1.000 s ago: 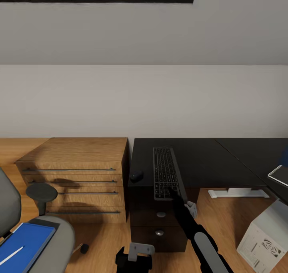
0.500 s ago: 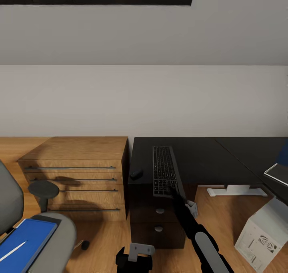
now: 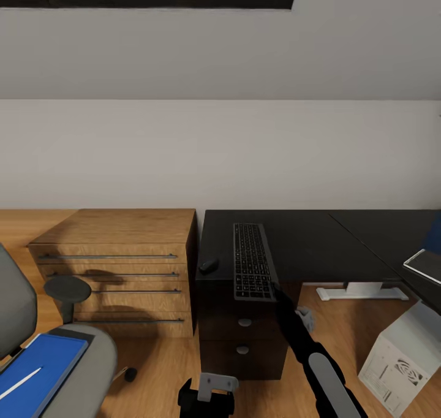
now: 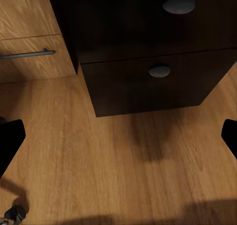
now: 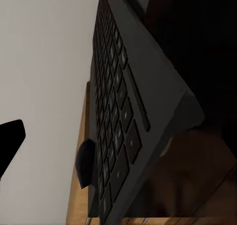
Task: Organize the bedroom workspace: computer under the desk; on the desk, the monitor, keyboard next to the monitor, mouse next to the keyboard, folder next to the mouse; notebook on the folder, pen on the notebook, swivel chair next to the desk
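Observation:
The keyboard [image 3: 251, 262] lies lengthwise on the black desk [image 3: 318, 240], its near end at the front edge, and it looms close in the right wrist view [image 5: 123, 116]. The dark mouse [image 3: 208, 265] sits just left of it. My right gripper [image 3: 278, 295] hovers open just off the keyboard's near right corner, holding nothing; one black finger [image 5: 10, 141] shows. My left gripper [image 3: 205, 401] hangs low and open over the floor before the desk drawers [image 4: 158, 71]. The blue folder [image 3: 37, 372], a white pen [image 3: 21, 383] on it, rests on the swivel chair [image 3: 86, 357]. The grey computer [image 3: 401, 360] stands right.
A wooden dresser [image 3: 116, 265] with bar handles stands against the desk's left side. The chair's armrest [image 3: 66, 289] is in front of it. A flat grey-edged item [image 3: 422, 265] lies on the desk's right wing. A white desk foot [image 3: 361, 293] rests on the wooden floor.
My right gripper has moved right, off the keyboard's near end, and the keyboard stays in place. The view shifted slightly at first.

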Tool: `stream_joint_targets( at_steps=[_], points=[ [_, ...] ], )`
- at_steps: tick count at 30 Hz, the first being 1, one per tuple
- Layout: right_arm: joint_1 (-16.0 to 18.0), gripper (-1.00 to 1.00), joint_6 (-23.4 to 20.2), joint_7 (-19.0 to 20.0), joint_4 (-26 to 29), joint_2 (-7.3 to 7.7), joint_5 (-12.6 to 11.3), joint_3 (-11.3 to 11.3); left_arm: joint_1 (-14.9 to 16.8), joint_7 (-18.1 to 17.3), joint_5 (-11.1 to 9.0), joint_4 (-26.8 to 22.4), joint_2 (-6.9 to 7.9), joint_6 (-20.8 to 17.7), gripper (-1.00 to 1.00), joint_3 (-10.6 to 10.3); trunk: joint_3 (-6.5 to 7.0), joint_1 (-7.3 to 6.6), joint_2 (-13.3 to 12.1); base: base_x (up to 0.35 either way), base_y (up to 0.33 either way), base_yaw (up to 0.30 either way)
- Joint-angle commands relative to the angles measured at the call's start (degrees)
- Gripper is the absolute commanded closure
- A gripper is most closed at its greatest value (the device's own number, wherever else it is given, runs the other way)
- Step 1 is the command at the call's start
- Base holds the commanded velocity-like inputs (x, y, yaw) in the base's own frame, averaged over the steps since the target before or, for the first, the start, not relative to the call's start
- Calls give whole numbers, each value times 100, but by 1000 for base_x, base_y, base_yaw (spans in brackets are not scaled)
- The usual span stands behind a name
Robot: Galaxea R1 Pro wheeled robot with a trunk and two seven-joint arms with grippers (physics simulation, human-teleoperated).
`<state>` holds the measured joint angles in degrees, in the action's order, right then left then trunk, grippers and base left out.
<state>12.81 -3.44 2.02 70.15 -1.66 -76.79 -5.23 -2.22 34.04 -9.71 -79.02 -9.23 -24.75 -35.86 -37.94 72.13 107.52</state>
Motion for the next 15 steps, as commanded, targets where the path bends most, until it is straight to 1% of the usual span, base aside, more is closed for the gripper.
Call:
stream_joint_targets(
  at_steps=[1,8,14,15],
  points=[
    [2,-100,-16,17,3,-1,-54,61,2,42,-48,-8,0,-14,-100,-8,-4,0,2,0,0,0],
    [2,-100,-16,18,6,-1,-52,240,2,42,-48,-8,0,-12,-100,-9,-4,0,2,0,0,0],
    [2,-100,-21,18,7,-1,-55,552,2,42,-42,-8,0,-12,-100,-9,-4,0,2,0,0,0],
    [2,-100,-23,18,7,-1,-55,647,2,42,-41,-8,0,-12,-100,-8,-4,0,2,0,0,0]
  ],
)
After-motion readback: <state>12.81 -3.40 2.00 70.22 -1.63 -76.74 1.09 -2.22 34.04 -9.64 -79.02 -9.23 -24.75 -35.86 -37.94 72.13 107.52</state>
